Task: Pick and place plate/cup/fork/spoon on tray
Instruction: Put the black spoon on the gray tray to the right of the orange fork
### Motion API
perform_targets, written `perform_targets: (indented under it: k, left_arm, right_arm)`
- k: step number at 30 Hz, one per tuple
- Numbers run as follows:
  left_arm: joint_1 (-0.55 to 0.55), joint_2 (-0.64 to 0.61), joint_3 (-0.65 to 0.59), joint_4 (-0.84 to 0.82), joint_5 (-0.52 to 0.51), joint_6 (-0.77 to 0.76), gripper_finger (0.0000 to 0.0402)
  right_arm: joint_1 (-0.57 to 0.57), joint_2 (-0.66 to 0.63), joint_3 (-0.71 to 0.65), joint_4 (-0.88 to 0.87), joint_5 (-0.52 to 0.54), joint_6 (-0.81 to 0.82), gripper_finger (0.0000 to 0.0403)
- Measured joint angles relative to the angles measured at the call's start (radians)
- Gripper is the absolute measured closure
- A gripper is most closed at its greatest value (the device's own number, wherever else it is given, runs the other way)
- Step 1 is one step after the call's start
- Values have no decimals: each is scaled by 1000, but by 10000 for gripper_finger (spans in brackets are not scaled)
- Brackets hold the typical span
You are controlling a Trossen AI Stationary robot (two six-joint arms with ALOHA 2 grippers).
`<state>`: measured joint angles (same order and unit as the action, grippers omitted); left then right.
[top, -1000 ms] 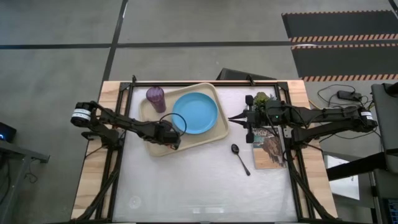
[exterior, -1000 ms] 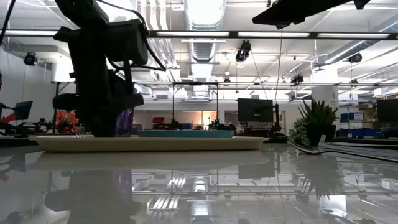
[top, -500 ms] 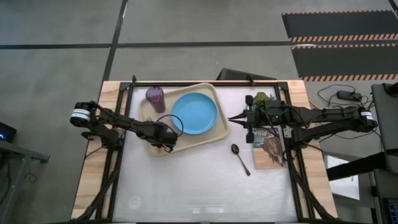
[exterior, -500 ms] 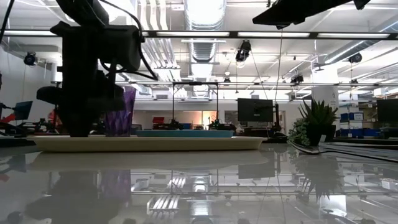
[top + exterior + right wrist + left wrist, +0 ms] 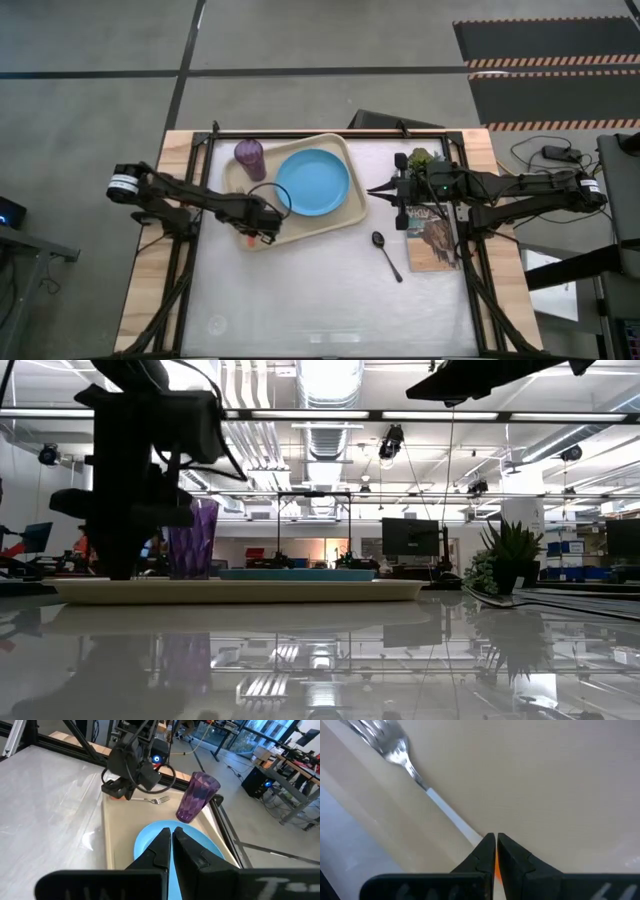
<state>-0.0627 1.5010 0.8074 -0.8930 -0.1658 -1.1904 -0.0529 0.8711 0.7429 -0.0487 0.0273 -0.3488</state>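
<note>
The fork (image 5: 400,752) has silver tines and an orange handle. It lies low over the cream tray (image 5: 300,228), along the tray's near-left rim. My left gripper (image 5: 258,236) is shut on the fork and also shows in the right wrist view (image 5: 117,790). The light-blue plate (image 5: 313,182) and the purple cup (image 5: 250,157) stand on the tray. The dark spoon (image 5: 385,255) lies on the table to the right of the tray. My right gripper (image 5: 372,190) is shut and empty, raised between the tray and the plant. My left gripper pinches the fork's orange handle (image 5: 495,870) between its two fingers, coming from above and pointing down. The neck (image 5: 445,810) and tines reach out past the fingertips, close over the tray floor beside the rim. Whether the tines touch the tray I cannot tell.
A small green potted plant (image 5: 420,158) stands at the far right. A picture book (image 5: 432,240) lies under my right arm. The near half of the table is bare white surface.
My left gripper has moved toward the table's left edge along the tray's near rim, carrying the fork with it. In the low view this has uncovered the purple cup.
</note>
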Motion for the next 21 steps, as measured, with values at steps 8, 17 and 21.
perform_targets:
  k: [8,17,21]
  left_arm:
    - [-75,-112,39,35,-246,104,402]
    - [-188,-258,39,306,-551,607,402]
    - [-194,-309,37,447,-555,892,402]
  right_arm:
    - [0,0,0,-7,0,31,394]
    - [1,18,-25,-8,-7,249,394]
    - [8,60,-49,-37,-99,417,394]
